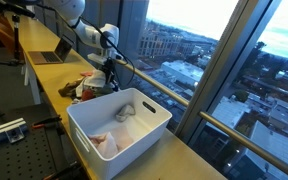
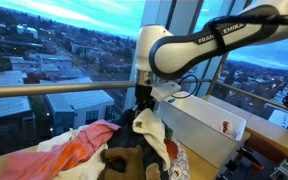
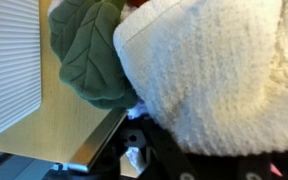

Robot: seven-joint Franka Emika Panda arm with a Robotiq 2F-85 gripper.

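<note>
- claw is down in the laundry pile, tips sunk in a cream fluffy terry towel; the cloth hides the fingers in every view, so can't tell if they're apart or clamped on it
- towel lies on top of the heap on the wooden worktop, just beside the white plastic bin; it fills most of the wrist view
- my read for a good grip: bite one thick fold near the top, not a loose edge; terry is bulky and springy, so a shallow pinch would likely slip
- risk: green leaf-shaped plush toy touches the towel right beside the claw and could end up in the same bite
- salmon-pink cloth and dark garment lie beside and below the towel and may drag along
- bin wall is near the claw; metal window rail runs behind the pile
- bin holds a few pale cloths; open laptop is well apart, on the far side of the pile from the bin
</note>
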